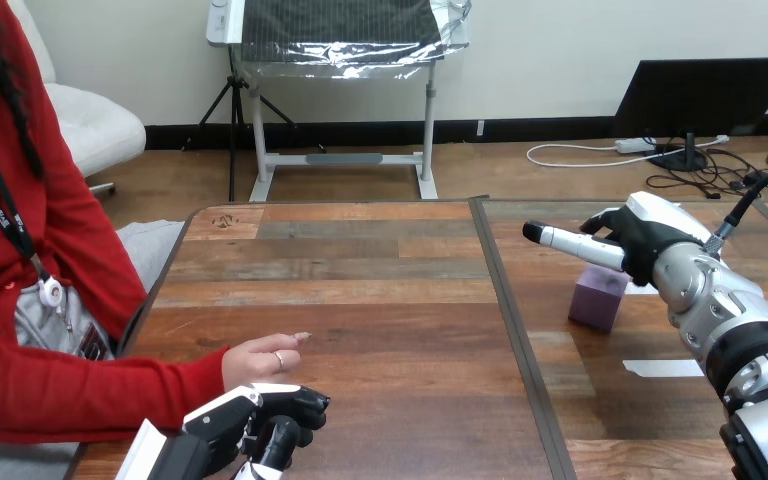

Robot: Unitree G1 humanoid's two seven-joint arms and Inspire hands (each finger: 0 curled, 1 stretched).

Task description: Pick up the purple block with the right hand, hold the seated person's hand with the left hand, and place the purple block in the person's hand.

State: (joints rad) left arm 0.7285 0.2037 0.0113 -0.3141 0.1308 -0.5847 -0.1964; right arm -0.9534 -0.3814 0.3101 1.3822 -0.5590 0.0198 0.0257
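Purple block (597, 298) is standing on the wooden table (380, 300), over toward the 3 o'clock side of the head view and sitting squarely on its base. The right hand (643, 240) is hovering at the block's 12 o'clock, with its palm overlapping the block's upper far edge, so whether the two are touching is not clear. That hand is looking open: one long finger (570, 241) is stretching out straight toward 9 o'clock, above the block and not closing on it. The silver right forearm is running down from the hand toward 5 o'clock. A white strip of tape (663, 368) is lying flat on the table at the block's 5 o'clock, near it but apart. Well away, toward the view's 8 o'clock, the person's hand (260, 360) is resting on the table with its fingers loosely bent and pointing toward 3 o'clock. The left hand (250, 420) is sitting just at the 6 o'clock side of the person's hand, with its fingers curling inward and gripping nothing; they are not wrapping round the person's hand, and whether the two hands are touching cannot be told.
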